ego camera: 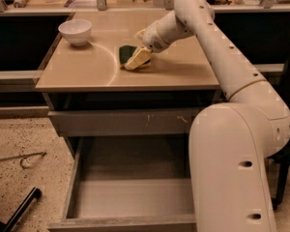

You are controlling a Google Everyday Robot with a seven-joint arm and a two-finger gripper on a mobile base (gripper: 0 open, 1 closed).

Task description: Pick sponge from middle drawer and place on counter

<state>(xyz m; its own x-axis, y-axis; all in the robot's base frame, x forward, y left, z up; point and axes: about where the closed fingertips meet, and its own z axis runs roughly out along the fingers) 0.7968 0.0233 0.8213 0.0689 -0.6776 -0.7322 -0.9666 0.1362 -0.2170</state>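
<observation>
Upper centre, the cream end effector (144, 50) is at the tilted green-yellow sponge (134, 58) on the glossy tan counter (87, 74); its jaws are wide open. Retreating unreleased could have dragged the sponge off.

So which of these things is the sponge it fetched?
Find the tan counter above the open drawer. Near its middle, at the arm's jaws, is the sponge: dark green and yellow, unlike the white bowl at the back-left corner.
</observation>
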